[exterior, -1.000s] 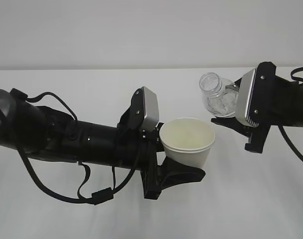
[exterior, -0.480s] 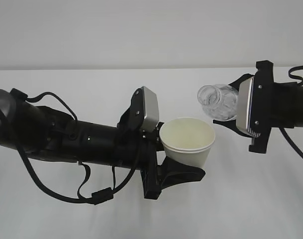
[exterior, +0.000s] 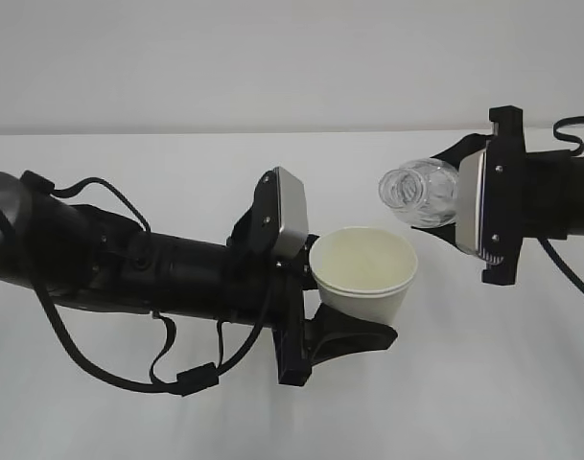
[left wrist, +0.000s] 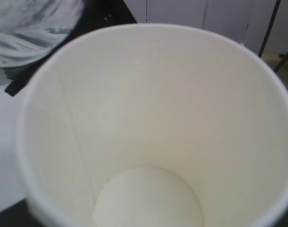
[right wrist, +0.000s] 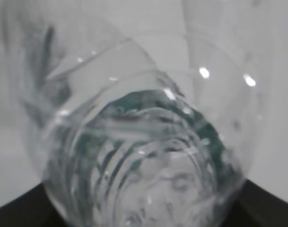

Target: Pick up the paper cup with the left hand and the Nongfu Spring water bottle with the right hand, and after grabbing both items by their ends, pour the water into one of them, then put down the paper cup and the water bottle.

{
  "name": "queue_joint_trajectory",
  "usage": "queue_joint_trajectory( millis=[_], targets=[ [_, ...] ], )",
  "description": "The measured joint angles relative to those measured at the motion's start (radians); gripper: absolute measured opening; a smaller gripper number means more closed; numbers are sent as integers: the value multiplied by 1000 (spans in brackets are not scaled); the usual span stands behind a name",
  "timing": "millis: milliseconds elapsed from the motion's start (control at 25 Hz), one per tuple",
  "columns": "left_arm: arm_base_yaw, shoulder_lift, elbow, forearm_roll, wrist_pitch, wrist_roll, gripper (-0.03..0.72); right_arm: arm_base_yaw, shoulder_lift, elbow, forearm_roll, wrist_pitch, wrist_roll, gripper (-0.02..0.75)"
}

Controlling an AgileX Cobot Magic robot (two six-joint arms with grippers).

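My left gripper (exterior: 357,318) is shut on the lower part of the white paper cup (exterior: 363,273), which it holds upright above the table. In the left wrist view the cup's pale inside (left wrist: 153,127) fills the frame and its bottom looks bare. My right gripper (exterior: 445,196) is shut on the base end of the Nongfu Spring water bottle (exterior: 424,192). The clear bottle lies nearly level, with its open mouth pointing left, just above and right of the cup's rim. In the right wrist view the ribbed bottle (right wrist: 144,156) fills the frame. I cannot make out the water.
A white table (exterior: 483,383) lies under both arms, with a pale wall behind it. The left arm's black cables (exterior: 176,374) hang low over the table. A blurred part of the bottle (left wrist: 30,23) shows at the top left of the left wrist view.
The right gripper has turned the bottle from neck-up at a slant to almost level, so its mouth has dropped toward the cup. The left arm and the cup have barely moved.
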Motion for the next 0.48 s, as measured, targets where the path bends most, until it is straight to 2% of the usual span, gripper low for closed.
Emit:
queue_joint_trajectory(
  millis=[480],
  targets=[
    [-11,0,0,-42,0,27,465,0,0,-15,0,10,-81,482]
  ],
)
